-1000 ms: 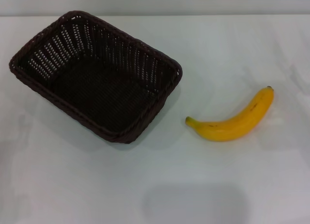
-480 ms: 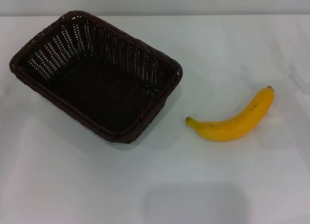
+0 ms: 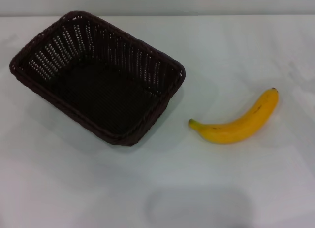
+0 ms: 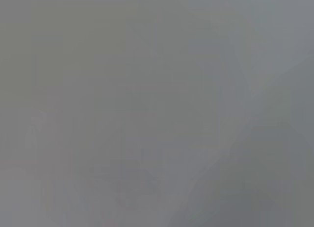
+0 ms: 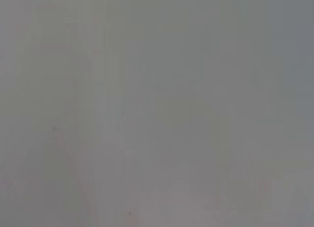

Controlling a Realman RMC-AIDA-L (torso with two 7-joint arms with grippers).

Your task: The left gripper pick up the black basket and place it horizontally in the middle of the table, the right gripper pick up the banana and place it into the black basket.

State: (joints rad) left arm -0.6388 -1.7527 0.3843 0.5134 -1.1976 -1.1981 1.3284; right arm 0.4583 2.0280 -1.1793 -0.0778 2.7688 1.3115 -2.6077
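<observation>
Head view, black basket (image 3: 98, 78) empty, angled on table (image 3: 147, 188), banana (image 3: 236, 122) beside, fingers unseen.

The black basket (image 3: 98, 78) is showing a dark brown-black woven weave, with rows of small pale gaps glinting through its perforated sides and a tighter, darker mesh across its floor. The banana (image 3: 236, 121) is showing ripe yellow, deepening a little toward orange along its lower curve, with a dark tip at its far end and faint brown specks on its skin. The counter (image 3: 162, 188) is showing plain white with a soft grey shadow patch near the front edge, while both wrist views are showing only flat, featureless grey
</observation>
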